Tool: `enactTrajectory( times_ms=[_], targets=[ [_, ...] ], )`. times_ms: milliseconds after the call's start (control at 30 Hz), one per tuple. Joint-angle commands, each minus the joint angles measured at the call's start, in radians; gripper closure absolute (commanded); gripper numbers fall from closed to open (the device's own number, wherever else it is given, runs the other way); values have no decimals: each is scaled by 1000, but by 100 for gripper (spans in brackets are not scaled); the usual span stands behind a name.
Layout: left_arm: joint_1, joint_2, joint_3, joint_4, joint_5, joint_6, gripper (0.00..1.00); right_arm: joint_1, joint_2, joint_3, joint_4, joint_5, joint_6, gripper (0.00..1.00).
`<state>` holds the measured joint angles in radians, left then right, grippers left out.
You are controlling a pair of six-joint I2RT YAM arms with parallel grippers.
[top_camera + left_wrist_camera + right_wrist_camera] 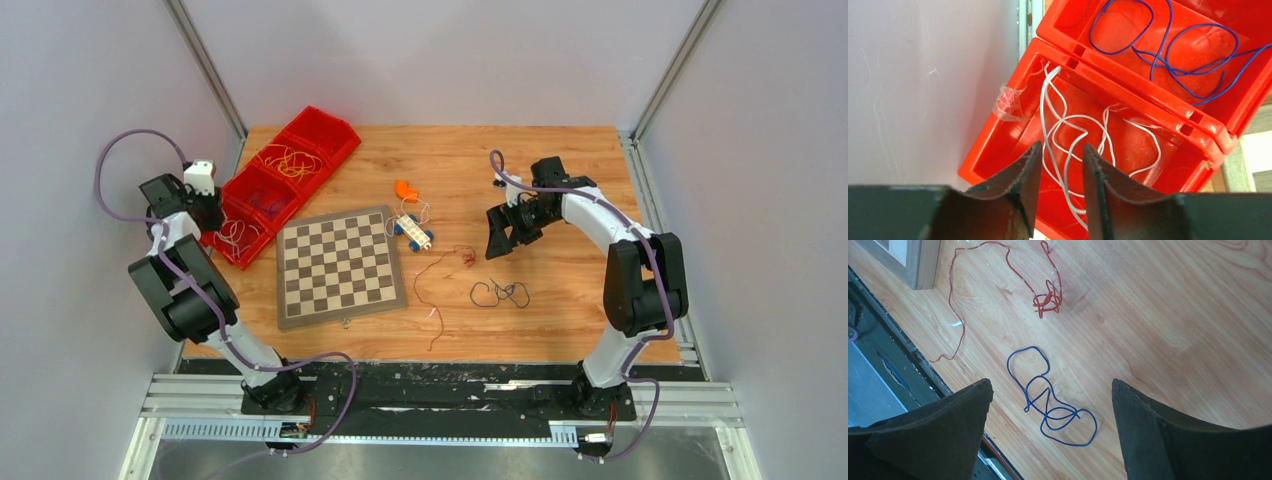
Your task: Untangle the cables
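A red four-part bin (pixel 330 125) at the far left holds yellow-orange cables (pixel 290 160), blue-purple cables (pixel 268 197) and white cables (pixel 235 235). My left gripper (pixel 205 215) hovers over the white compartment. In the left wrist view it (pixel 1060 147) is open by a narrow gap, and white cables (pixel 1068 120) lie in the bin below it, with the blue-purple cables (pixel 1168 55) in the compartment beyond. My right gripper (pixel 500 240) is wide open and empty (pixel 1050 382) above a blue cable (pixel 1068 437) coiled on the table. A dark red cable (pixel 955 320) lies beside it.
A chessboard (pixel 338 265) lies on the table between the bin and the loose cables. An orange piece (pixel 405 190) and a white-and-blue toy (pixel 413 230) with thin white wire sit near its back right corner. The table's near edge (pixel 913 355) is close to the red cable.
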<state>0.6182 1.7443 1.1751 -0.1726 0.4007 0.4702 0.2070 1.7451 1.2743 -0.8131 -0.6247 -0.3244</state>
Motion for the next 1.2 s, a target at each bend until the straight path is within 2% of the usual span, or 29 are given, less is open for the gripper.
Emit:
enactTrajectory(
  times_ms=[0,100,267,367,533,633,800,933,1167],
  targets=[
    [-29,-114,17,19,-59,-20,46,1,0,47,-3,-18,-10,13],
    [-33,-150,45,-15,-98,-39,31,2,-7,55,-5,-27,-10,13],
    [-32,-191,158,-144,-104,-76,19,2,-37,65,-13,-22,-19,13],
    [-35,-232,188,-188,-45,-96,2,2,-48,75,-13,-15,-27,13],
    [-81,-346,202,-302,71,-100,0,5,-23,158,-10,0,-10,13],
    [-167,-408,165,-327,112,-143,0,31,27,253,15,38,26,14],
    [-344,-504,70,-278,123,-256,0,106,175,451,51,102,83,15],
    [-433,-523,20,-272,138,-313,0,176,338,600,72,141,131,16],
    [-456,-532,-21,-283,115,-350,0,230,569,770,145,204,301,14]
  ],
)
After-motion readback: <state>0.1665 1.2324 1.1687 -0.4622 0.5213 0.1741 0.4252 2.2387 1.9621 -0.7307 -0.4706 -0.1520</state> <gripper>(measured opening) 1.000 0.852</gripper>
